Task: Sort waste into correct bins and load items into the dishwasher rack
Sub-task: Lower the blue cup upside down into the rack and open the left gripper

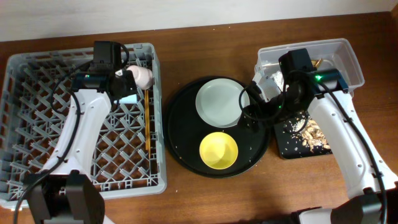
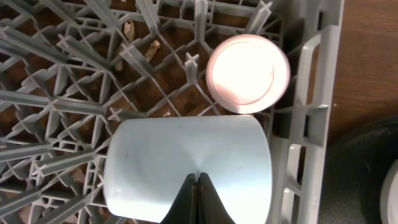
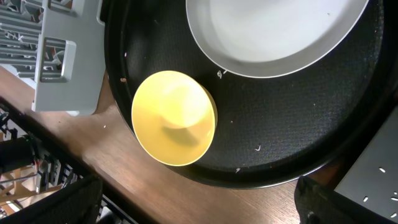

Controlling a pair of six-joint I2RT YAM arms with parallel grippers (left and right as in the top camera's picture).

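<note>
The grey dishwasher rack fills the left side. In it a pink cup stands upside down, and a light-blue cup lies on its side beside it. My left gripper is shut just above the blue cup, holding nothing. A wooden chopstick lies along the rack's right edge. The white plate and yellow bowl sit on the round black tray. Over that tray's right edge my right gripper hangs open and empty.
A clear tub at the back right holds crumpled waste. In front of it a black rectangular tray carries food scraps. Rice grains dot the round tray. The rack's corner lies close to the round tray.
</note>
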